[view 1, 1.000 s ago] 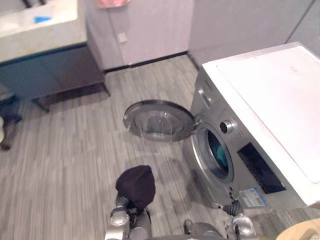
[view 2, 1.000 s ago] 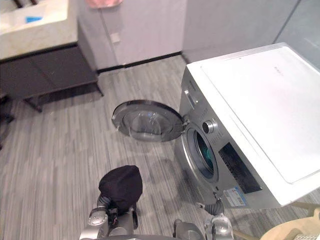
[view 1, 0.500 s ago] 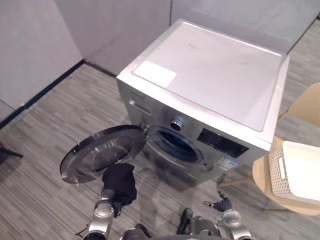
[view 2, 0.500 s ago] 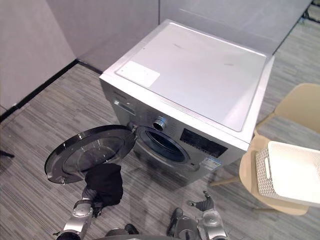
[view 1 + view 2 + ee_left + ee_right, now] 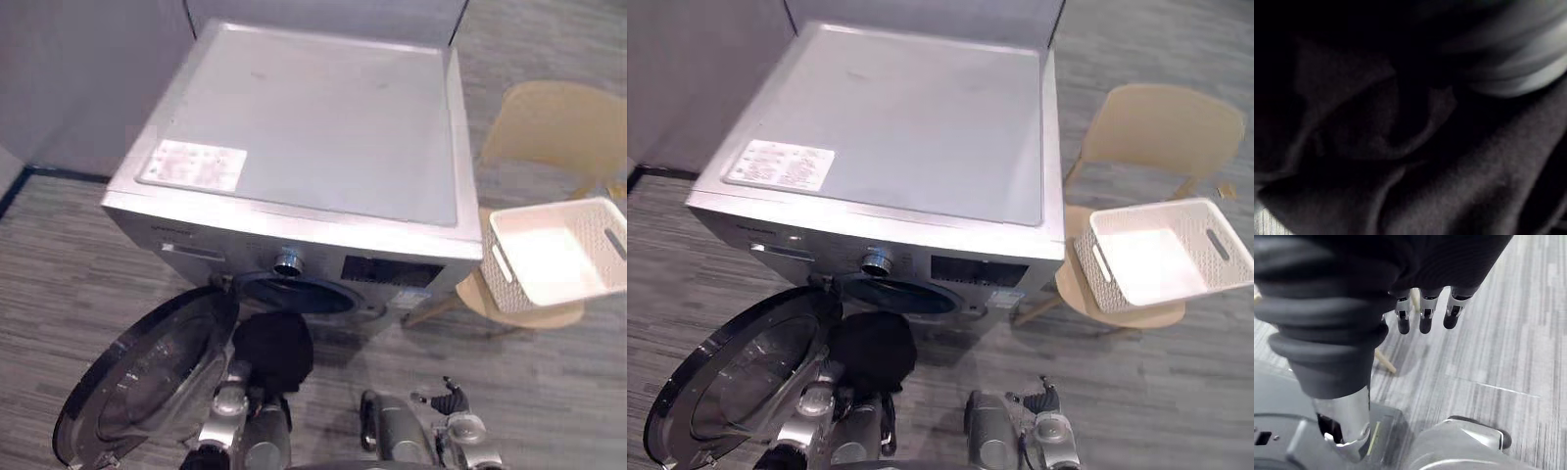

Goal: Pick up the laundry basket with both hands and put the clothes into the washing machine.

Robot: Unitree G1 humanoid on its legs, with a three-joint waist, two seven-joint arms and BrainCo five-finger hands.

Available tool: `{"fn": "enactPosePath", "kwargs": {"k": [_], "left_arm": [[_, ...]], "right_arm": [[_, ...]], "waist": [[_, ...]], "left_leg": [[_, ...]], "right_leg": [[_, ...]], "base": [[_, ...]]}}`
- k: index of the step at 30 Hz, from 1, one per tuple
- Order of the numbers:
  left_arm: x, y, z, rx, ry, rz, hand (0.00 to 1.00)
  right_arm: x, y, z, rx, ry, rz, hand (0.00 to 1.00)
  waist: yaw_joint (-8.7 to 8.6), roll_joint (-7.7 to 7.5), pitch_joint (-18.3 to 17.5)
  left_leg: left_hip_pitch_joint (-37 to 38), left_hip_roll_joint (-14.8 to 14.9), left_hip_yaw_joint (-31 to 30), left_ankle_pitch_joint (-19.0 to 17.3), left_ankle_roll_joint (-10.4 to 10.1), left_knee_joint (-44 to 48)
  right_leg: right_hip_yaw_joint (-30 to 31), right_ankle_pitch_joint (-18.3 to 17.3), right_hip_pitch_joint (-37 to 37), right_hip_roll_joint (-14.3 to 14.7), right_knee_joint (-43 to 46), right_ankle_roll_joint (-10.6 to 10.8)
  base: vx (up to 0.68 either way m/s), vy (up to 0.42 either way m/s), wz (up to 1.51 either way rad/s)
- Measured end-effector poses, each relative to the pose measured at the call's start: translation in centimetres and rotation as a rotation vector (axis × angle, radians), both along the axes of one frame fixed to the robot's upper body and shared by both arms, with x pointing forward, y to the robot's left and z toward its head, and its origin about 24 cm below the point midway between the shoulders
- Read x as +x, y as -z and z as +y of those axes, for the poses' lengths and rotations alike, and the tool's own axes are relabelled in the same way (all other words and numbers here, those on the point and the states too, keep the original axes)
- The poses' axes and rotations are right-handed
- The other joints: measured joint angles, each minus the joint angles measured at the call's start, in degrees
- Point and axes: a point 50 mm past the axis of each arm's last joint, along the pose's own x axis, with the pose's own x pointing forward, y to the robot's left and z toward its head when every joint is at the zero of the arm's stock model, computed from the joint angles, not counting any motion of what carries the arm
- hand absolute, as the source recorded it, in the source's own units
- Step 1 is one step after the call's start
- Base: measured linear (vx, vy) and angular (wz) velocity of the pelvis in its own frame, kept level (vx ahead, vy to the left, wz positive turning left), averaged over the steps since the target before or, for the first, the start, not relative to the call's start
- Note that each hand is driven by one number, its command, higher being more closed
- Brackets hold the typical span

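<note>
A silver front-loading washing machine [image 5: 313,127] stands before me, its round door [image 5: 147,377] swung open to the left. The dark drum opening [image 5: 294,296] shows under the control panel. A bundle of black cloth [image 5: 274,348] hangs just in front of and below that opening, draped over my left hand, whose wrist [image 5: 231,399] comes up from below. The same dark cloth [image 5: 1415,147] covers the left wrist view. My right hand [image 5: 449,399] hangs low over the floor with relaxed fingers [image 5: 1423,316], holding nothing. A white lattice laundry basket [image 5: 509,284] rests on a chair to the right.
The beige chair [image 5: 549,117] with the basket stands close to the machine's right side. Grey striped flooring [image 5: 1508,357] lies under my right hand. The open door takes up the floor space at the lower left.
The camera has swung right, so the machine now faces me and the basket's chair is in full view. The black cloth has come closer to the drum opening.
</note>
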Motion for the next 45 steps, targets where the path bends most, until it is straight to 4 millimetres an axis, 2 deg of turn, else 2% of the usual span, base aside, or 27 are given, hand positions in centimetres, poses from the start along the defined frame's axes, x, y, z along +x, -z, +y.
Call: {"fn": "enactPosePath", "kwargs": {"k": [3, 4, 5, 7, 8, 11, 12, 14, 15, 17, 18, 19, 20, 21, 22, 23, 25, 28, 31, 37, 40, 41, 44, 45], "left_arm": [[2.8, -2.7, -0.5, -0.007, 0.012, -0.129, 1.00], [4.4, -4.2, -0.5, 0.010, 0.022, -0.197, 1.00], [5.0, -4.9, -0.7, 0.012, 0.030, -0.224, 1.00], [7.7, -8.9, -0.9, 0.038, 0.048, -0.385, 1.00], [8.2, -9.8, -0.8, 0.049, 0.047, -0.424, 1.00], [11.6, -17.2, -1.9, 0.070, 0.064, -0.695, 1.00], [11.9, -18.2, -2.1, 0.075, 0.065, -0.730, 1.00], [13.1, -22.0, -2.9, 0.105, 0.082, -0.855, 1.00], [13.3, -23.0, -3.0, 0.113, 0.084, -0.886, 1.00], [14.2, -27.8, -3.7, 0.164, 0.089, -1.037, 1.00], [14.5, -29.3, -3.9, 0.180, 0.093, -1.078, 1.00], [14.6, -30.7, -4.0, 0.199, 0.093, -1.116, 1.00], [14.7, -33.5, -4.0, 0.233, 0.083, -1.195, 1.00], [14.7, -34.4, -4.0, 0.241, 0.080, -1.221, 1.00], [14.8, -36.5, -4.1, 0.260, 0.075, -1.272, 1.00], [14.9, -37.7, -4.3, 0.274, 0.077, -1.298, 1.00], [14.9, -41.8, -4.4, 0.341, 0.034, -1.383, 1.00], [14.4, -45.7, -3.9, 0.455, -0.085, -1.468, 1.00], [14.4, -47.8, -3.2, 0.521, -0.168, -1.479, 1.00], [14.9, -48.7, -1.3, 0.609, -0.289, -1.420, 1.00], [14.3, -50.2, -1.3, 0.610, -0.296, -1.451, 1.00], [14.2, -50.8, -1.3, 0.610, -0.282, -1.462, 0.00], [14.7, -50.9, -1.2, 0.620, -0.224, -1.408, 0.00], [15.4, -50.3, -1.1, 0.625, -0.183, -1.355, 0.00]], "right_arm": [[2.1, -1.3, 0.3, -0.006, -0.014, -0.079, 0.00], [3.3, -2.1, 0.4, -0.013, -0.008, -0.128, 0.00], [3.6, -2.4, 0.4, -0.013, -0.004, -0.142, 0.00], [5.5, -4.4, 0.4, -0.028, 0.005, -0.249, 0.00], [5.9, -4.8, 0.4, -0.030, 0.006, -0.271, 0.00], [8.2, -8.0, 0.6, -0.048, 0.019, -0.437, 0.00], [8.4, -8.4, 0.6, -0.055, 0.022, -0.455, 0.00], [8.8, -9.5, 0.5, -0.070, 0.035, -0.510, 0.00], [8.8, -9.6, 0.5, -0.074, 0.040, -0.517, 0.00], [8.8, -10.1, 0.5, -0.080, 0.046, -0.542, 0.00], [8.8, -10.1, 0.5, -0.083, 0.049, -0.547, 0.00], [8.8, -10.2, 0.4, -0.087, 0.054, -0.552, 0.00], [8.7, -10.1, 0.6, -0.081, 0.055, -0.559, 0.00], [8.7, -10.1, 0.7, -0.077, 0.056, -0.559, 0.00], [8.6, -9.9, 0.9, -0.066, 0.060, -0.558, 0.00], [8.5, -9.8, 0.9, -0.060, 0.064, -0.556, 0.00], [8.3, -9.7, 1.1, -0.043, 0.071, -0.563, 0.00], [8.4, -9.8, 1.7, -0.019, 0.078, -0.594, 0.00], [8.5, -10.0, 2.1, -0.014, 0.069, -0.626, 0.00], [8.6, -10.2, 2.1, -0.016, 0.061, -0.661, 0.00], [8.8, -10.4, 2.0, -0.011, 0.060, -0.668, 0.00], [8.8, -10.4, 1.8, -0.017, 0.058, -0.666, 0.00], [9.0, -10.5, 1.7, -0.019, 0.053, -0.665, 0.00], [9.1, -10.6, 1.7, -0.016, 0.053, -0.669, 0.00]], "waist": [[0.18, 0.63, 1.5], [0.25, 0.56, 2.7], [0.27, 0.53, 3.2], [0.30, 0.38, 4.5], [0.29, 0.34, 4.5], [0.03, 0.33, 6.5], [0.02, 0.30, 6.6], [-0.17, 0.13, 6.9], [-0.30, -0.09, 7.1], [-0.57, -0.92, 7.6], [-0.62, -0.95, 7.6], [-0.73, -1.17, 7.7], [-1.21, -1.68, 8.0], [-1.41, -1.69, 8.0], [-1.66, -1.76, 8.0], [-1.69, -1.80, 8.0], [-2.31, -2.21, 8.2], [-3.23, -3.12, 8.7], [-3.48, -3.64, 8.9], [-3.76, -3.81, 9.0], [-3.50, -3.85, 9.0], [-3.22, -3.90, 9.0], [-3.02, -4.52, 9.4], [-3.01, -4.76, 9.5]], "left_leg": [[-6.6, 2.4, 3.1, -5.5, 1.6, 8.2], [-10.1, 3.4, 3.7, -6.9, 2.2, 12.2], [-11.3, 3.8, 3.9, -7.6, 2.4, 13.8], [-18.9, 6.0, 3.9, -10.7, 2.6, 22.1], [-20.8, 6.5, 3.8, -11.2, 2.7, 23.7], [-32.5, 8.7, 1.4, -13.8, 3.0, 34.5], [-34.2, 9.0, 0.9, -14.1, 3.0, 35.8], [-40.2, 9.8, -1.3, -14.9, 3.0, 41.2], [-41.3, 9.8, -1.7, -15.1, 3.0, 42.3], [-46.4, 10.0, -3.5, -15.4, 2.7, 46.0], [-48.0, 10.1, -4.0, -15.4, 2.7, 46.9], [-49.3, 10.4, -4.2, -15.4, 2.7, 47.7], [-51.5, 10.7, -4.4, -15.4, 2.7, 49.0], [-52.4, 10.8, -4.6, -15.4, 2.7, 49.3], [-54.0, 11.1, -5.1, -15.4, 2.6, 50.0], [-54.8, 11.4, -5.4, -15.4, 2.6, 50.4], [-57.2, 11.7, -5.8, -15.1, 2.3, 50.7], [-59.1, 12.2, -6.1, -14.9, 2.0, 50.6], [-61.1, 12.8, -6.1, -14.9, 1.9, 50.3], [-63.1, 13.7, -6.1, -14.7, 1.9, 49.0], [-65.5, 13.7, -6.2, -13.2, 2.1, 47.2], [-66.7, 13.6, -6.3, -12.7, 1.9, 46.8], [-68.3, 13.4, -6.6, -11.6, 2.0, 46.5], [-69.3, 13.2, -7.4, -11.2, 2.0, 46.6]], "right_leg": [[3.5, -1.6, -8.8, 1.2, 7.1, 1.7], [4.3, -2.4, -13.0, 1.3, 11.1, 2.0], [4.4, -2.7, -14.6, 1.3, 12.7, 1.9], [5.3, -4.5, -23.1, 1.9, 20.5, 1.8], [5.4, -4.8, -25.1, 2.2, 22.0, 1.8], [4.9, -7.4, -36.6, 2.6, 32.6, 1.7], [4.8, -7.7, -38.2, 2.7, 34.0, 1.4], [4.2, -9.2, -43.7, 3.1, 39.7, 1.0], [4.1, -9.6, -44.8, 3.0, 40.9, 0.8], [3.8, -10.8, -49.6, 3.0, 45.4, 0.4], [3.7, -10.9, -51.0, 3.1, 46.3, 0.2], [3.6, -11.0, -52.3, 3.2, 47.2, 0.1], [3.6, -11.1, -54.8, 3.4, 48.7, -0.1], [3.5, -11.1, -55.6, 3.5, 48.9, -0.1], [3.5, -11.0, -57.0, 3.8, 49.5, -0.1], [3.3, -11.0, -57.7, 4.1, 49.7, -0.2], [2.5, -10.4, -59.9, 4.2, 49.8, -0.6], [2.2, -10.0, -61.7, 4.7, 49.4, -0.9], [2.0, -9.6, -63.7, 5.4, 48.7, -1.0], [1.3, -8.4, -65.3, 6.1, 46.2, -0.9], [0.6, -6.7, -66.9, 6.0, 43.6, -0.6], [0.4, -6.1, -67.9, 5.8, 43.0, -0.5], [-0.2, -5.3, -69.0, 5.2, 42.8, -0.8], [-0.9, -5.2, -69.4, 4.8, 42.8, -0.9]], "base": [[-0.17, 0.120, -0.60], [-0.18, 0.062, -0.42], [-0.19, 0.043, -0.33], [-0.18, 0.031, -0.28], [-0.19, -0.016, -0.21], [-0.16, -0.072, -0.01], [-0.12, -0.095, 0.02], [-0.07, -0.084, 0.06], [-0.09, -0.139, 0.15], [-0.09, -0.155, 0.16], [-0.07, -0.102, 0.08], [-0.07, -0.120, -0.02], [-0.07, -0.116, -0.04], [-0.07, -0.125, -0.06], [-0.04, -0.062, -0.07], [-0.03, -0.066, -0.11], [-0.01, -0.050, -0.07], [0.02, -0.032, -0.10], [0.04, -0.024, -0.14], [0.03, 0.003, -0.12], [-0.04, 0.011, -0.03], [-0.07, 0.015, -0.03], [-0.03, 0.006, 0.06], [-0.02, -0.002, 0.18]]}}
